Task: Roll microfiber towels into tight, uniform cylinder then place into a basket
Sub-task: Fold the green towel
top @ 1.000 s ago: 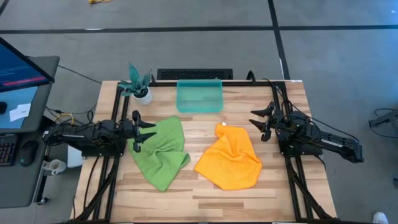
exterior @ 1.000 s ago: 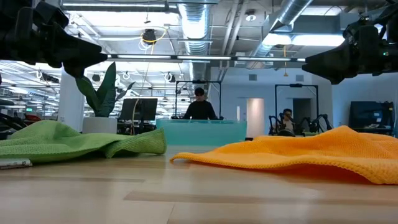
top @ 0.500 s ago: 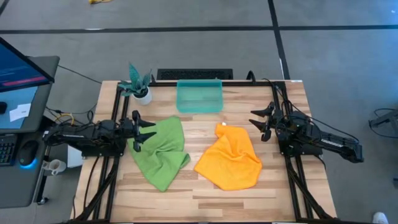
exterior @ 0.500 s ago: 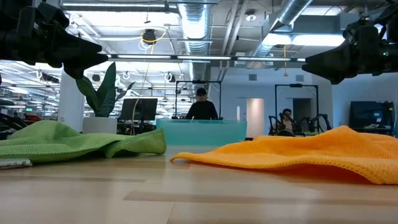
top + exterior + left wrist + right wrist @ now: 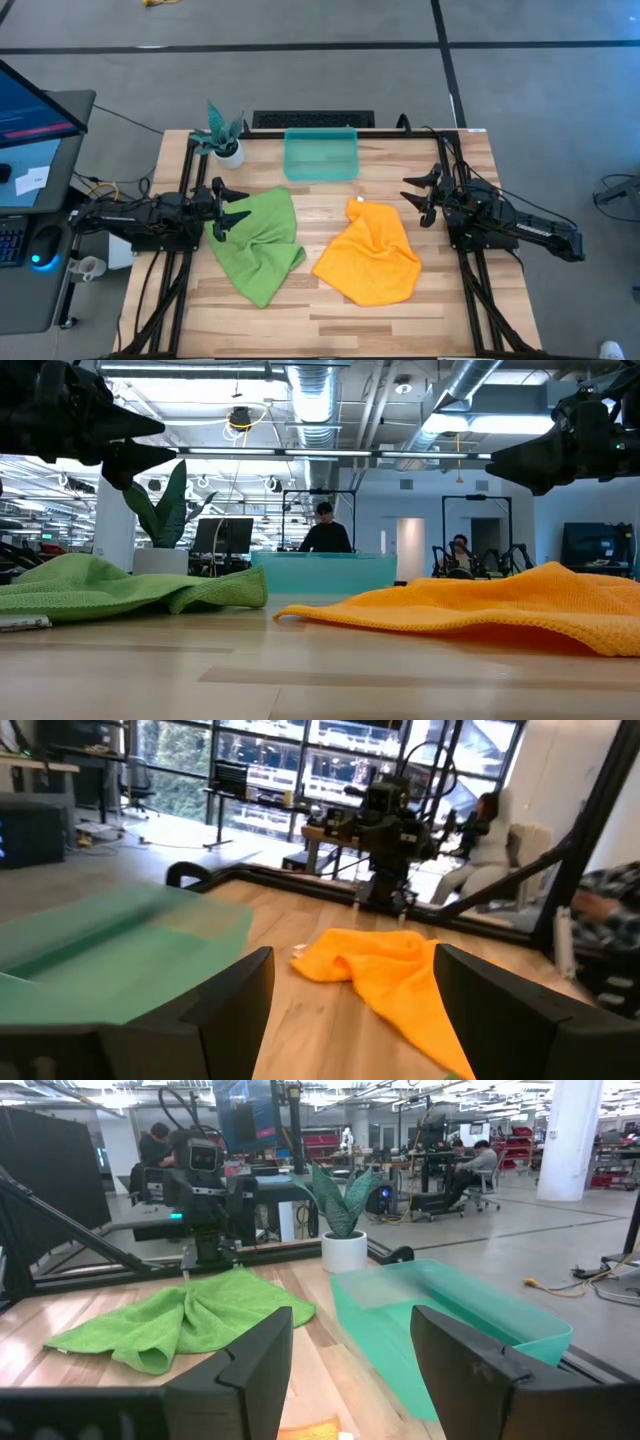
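I take the teal basket [image 5: 320, 156] at the far edge of the wooden table [image 5: 330, 310] as my landmark. Nearest to me, in front of the basket and a little to its right, lies the orange towel [image 5: 371, 253], spread out flat with some folds and one corner turned up toward the basket. In front of the basket and to its left lies the lime green towel [image 5: 258, 243], also unrolled and wrinkled; the two towels are near each other but do not touch.

The left gripper [image 5: 228, 210] hovers at the left border of the green towel, to the left of the basket, and I see its fingers spread wide with nothing between them. The right gripper [image 5: 420, 199] hangs just beside the right border of the orange towel, to the right of the basket; its fingers are spread too and hold nothing.

The basket itself has nothing in it. Just left of the basket stands a small white pot with a plant [image 5: 224, 137].
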Controlling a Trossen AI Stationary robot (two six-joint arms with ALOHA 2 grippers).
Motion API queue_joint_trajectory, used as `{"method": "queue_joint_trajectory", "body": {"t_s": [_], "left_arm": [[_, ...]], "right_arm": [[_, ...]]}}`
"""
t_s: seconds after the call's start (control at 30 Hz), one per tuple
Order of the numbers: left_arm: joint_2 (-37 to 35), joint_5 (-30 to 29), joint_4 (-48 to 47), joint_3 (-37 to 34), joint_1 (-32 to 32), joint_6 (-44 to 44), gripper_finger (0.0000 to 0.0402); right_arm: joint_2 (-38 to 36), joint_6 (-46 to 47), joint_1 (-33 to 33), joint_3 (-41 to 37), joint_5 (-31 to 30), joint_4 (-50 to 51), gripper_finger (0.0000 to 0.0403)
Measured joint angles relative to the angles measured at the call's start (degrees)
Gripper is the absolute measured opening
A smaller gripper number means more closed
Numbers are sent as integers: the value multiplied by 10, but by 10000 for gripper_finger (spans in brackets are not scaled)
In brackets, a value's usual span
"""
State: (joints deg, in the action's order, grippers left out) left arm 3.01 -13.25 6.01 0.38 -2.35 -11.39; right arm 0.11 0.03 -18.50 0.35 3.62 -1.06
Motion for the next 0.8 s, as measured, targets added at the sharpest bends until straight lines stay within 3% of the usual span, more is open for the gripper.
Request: {"method": "queue_joint_trajectory", "body": {"t_s": [0.23, 0.43, 0.53, 0.7, 0.8], "left_arm": [[3, 54, 63, 0, -9, -35, 267], [57, 64, 190, 3, -58, -3, 267], [114, 47, 193, 24, -89, 9, 267], [247, -30, 195, 70, -140, 30, 267], [333, -39, 195, 111, -169, 61, 267]], "right_arm": [[0, 0, 0, 0, 0, 0, 226], [0, 0, 0, 0, 0, 0, 226], [0, 0, 0, 0, 0, 0, 226], [0, 0, 0, 0, 0, 0, 226], [0, 0, 0, 0, 0, 0, 226]]}}
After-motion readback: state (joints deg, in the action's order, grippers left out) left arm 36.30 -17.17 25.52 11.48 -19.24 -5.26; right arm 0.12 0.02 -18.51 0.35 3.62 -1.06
